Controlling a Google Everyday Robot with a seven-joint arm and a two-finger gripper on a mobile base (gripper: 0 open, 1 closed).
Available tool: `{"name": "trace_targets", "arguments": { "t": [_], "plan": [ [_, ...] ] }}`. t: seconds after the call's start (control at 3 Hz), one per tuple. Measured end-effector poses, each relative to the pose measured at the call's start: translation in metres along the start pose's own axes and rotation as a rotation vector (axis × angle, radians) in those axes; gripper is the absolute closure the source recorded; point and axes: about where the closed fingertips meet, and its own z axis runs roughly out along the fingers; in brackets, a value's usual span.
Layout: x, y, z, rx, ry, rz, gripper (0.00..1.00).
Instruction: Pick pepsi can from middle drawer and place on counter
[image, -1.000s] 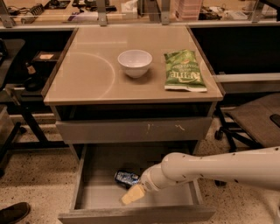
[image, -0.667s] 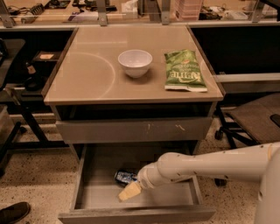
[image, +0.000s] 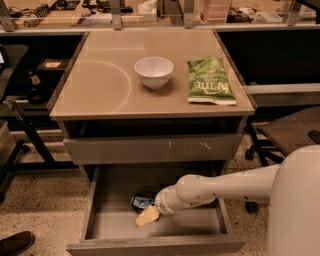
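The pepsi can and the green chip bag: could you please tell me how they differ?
The pepsi can is dark blue and small; the chip bag is green and larger. The can lies in the open middle drawer, right by the gripper; the bag lies flat on the counter. Neither stands upright.

White bowl (image: 154, 71), upright, empty as far as can be seen. Green chip bag (image: 210, 80) lies flat to its right, near but not touching, white print facing up. Below them, closed drawer front (image: 152, 148), grey-brown with pale scratch marks right of centre. Speckled terrazzo floor (image: 45, 200). Dark shoe (image: 15, 243) at the bottom-left corner, cut off by the frame edge. Office chair (image: 287, 132) on the right, brown seat, two black castors (image: 248, 154) showing. Black metal frame (image: 20, 115) on the left. Cluttered bench (image: 100, 17) across the back, items too small to name.
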Motion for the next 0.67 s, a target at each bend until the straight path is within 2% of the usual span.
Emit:
{"name": "trace_targets", "arguments": {
  "t": [0.67],
  "plan": [
    [-0.001,-0.025,0.026,0.015,0.008,-0.004,0.0]
  ]
}}
